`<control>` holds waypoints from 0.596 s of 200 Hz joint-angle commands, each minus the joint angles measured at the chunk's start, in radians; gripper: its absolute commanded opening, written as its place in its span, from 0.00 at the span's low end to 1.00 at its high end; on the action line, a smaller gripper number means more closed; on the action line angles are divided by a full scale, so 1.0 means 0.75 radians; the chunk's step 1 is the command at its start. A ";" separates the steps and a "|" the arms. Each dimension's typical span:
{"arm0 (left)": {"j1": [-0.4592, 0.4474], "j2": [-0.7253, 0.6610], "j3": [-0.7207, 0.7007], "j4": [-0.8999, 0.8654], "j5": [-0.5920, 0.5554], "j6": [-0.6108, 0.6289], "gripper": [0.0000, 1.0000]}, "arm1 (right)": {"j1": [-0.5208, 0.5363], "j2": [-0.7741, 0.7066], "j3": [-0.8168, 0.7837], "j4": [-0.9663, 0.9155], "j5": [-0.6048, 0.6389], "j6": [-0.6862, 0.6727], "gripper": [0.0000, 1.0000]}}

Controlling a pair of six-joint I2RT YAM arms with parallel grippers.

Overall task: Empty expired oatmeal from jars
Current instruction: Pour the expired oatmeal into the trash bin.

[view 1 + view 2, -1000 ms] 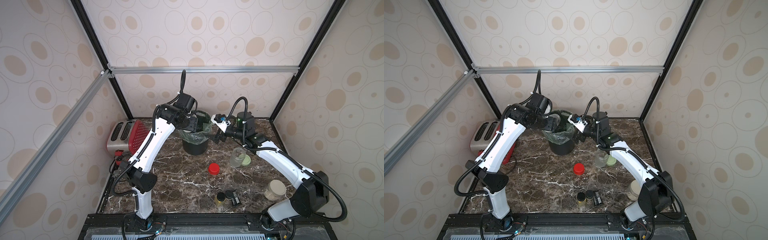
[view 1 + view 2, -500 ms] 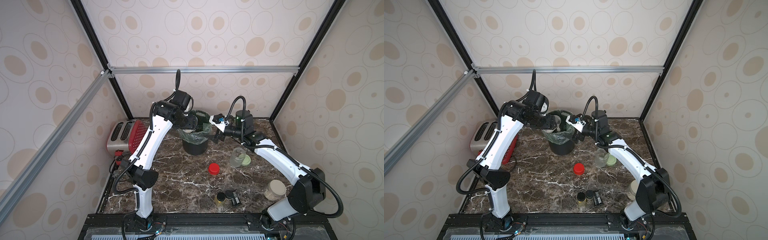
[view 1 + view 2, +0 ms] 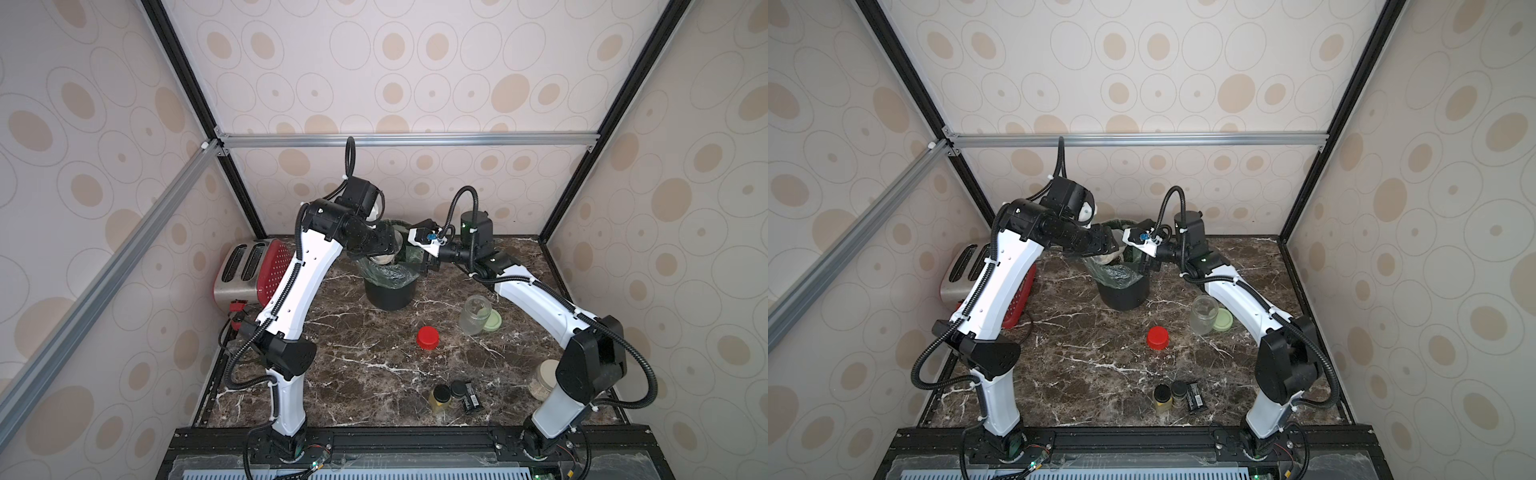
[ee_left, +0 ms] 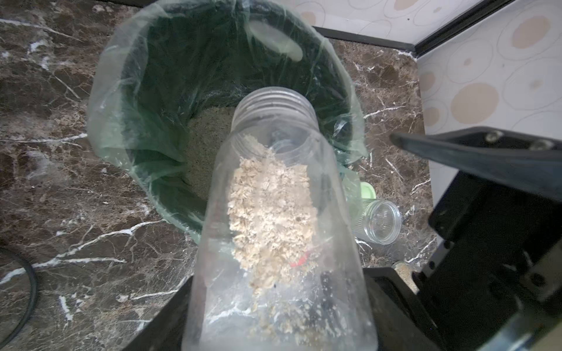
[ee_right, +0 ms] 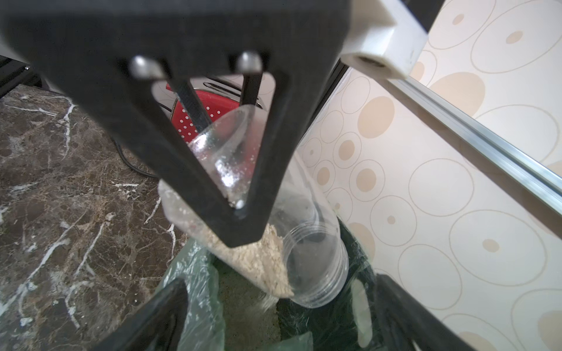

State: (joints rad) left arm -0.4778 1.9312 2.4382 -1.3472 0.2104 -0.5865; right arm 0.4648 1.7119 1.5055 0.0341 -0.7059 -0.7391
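The dark brown, white-veined marble counter [image 3: 357, 374] carried the same layout as a second before; only the arms had shifted. The glossy white-and-black left arm [image 3: 297, 286] had raised its elbow and wrist a little, and the right arm [image 3: 536, 299] had reached nearer the bin. The boxy red-and-chrome toaster [image 3: 249, 270] stood at the back corner beside the left arm. The round black bin [image 3: 388, 297], lined with crinkled translucent green film, sat between the two wrists. The left fingers [image 4: 158, 325] were clamped on the base of the held jar [image 4: 279, 170], clear plastic, lidless, with a threaded neck, tipped mouth-down over the bin. The right fingers [image 5: 158, 316] were spread wide with nothing held, hanging just above the liner's edge. An empty clear jar [image 3: 473, 313] stood upright just beside its flat pale green lid [image 3: 493, 321]. A beige-lidded jar [image 3: 542, 380] with pale contents stood half hidden behind the right arm's base. The round red lid [image 3: 428, 337] lay alone near mid-counter, unmoved. Two small black-capped bottles [image 3: 441, 395] stood together near the front edge. Flaky beige oatmeal [image 4: 270, 218] lay along the tilted jar's lower wall up to its mouth, and a finer heap [image 4: 206, 142] covered the bin's bottom.
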 commanded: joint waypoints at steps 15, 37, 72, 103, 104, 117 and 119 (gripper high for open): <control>0.013 0.008 0.071 -0.024 0.055 -0.078 0.00 | 0.019 0.076 0.083 0.032 -0.092 -0.091 0.96; 0.013 0.002 0.071 -0.020 0.087 -0.098 0.00 | 0.033 0.113 0.110 0.068 -0.110 -0.076 0.94; 0.013 -0.010 0.053 -0.013 0.116 -0.107 0.00 | 0.043 0.155 0.133 0.158 -0.132 -0.003 0.87; 0.013 -0.020 0.035 0.012 0.151 -0.117 0.00 | 0.050 0.170 0.145 0.150 -0.135 -0.015 0.86; 0.012 -0.020 0.033 0.011 0.153 -0.119 0.00 | 0.050 0.170 0.146 0.149 -0.135 -0.016 0.86; 0.012 -0.020 0.030 0.017 0.165 -0.121 0.00 | 0.056 0.178 0.154 0.137 -0.138 -0.023 0.92; 0.013 -0.020 0.030 0.019 0.166 -0.121 0.00 | 0.057 0.179 0.155 0.134 -0.140 -0.025 0.93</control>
State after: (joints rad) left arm -0.4667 1.9316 2.4519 -1.3483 0.2890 -0.6491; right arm 0.4854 1.8278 1.5818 0.1112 -0.7700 -0.7475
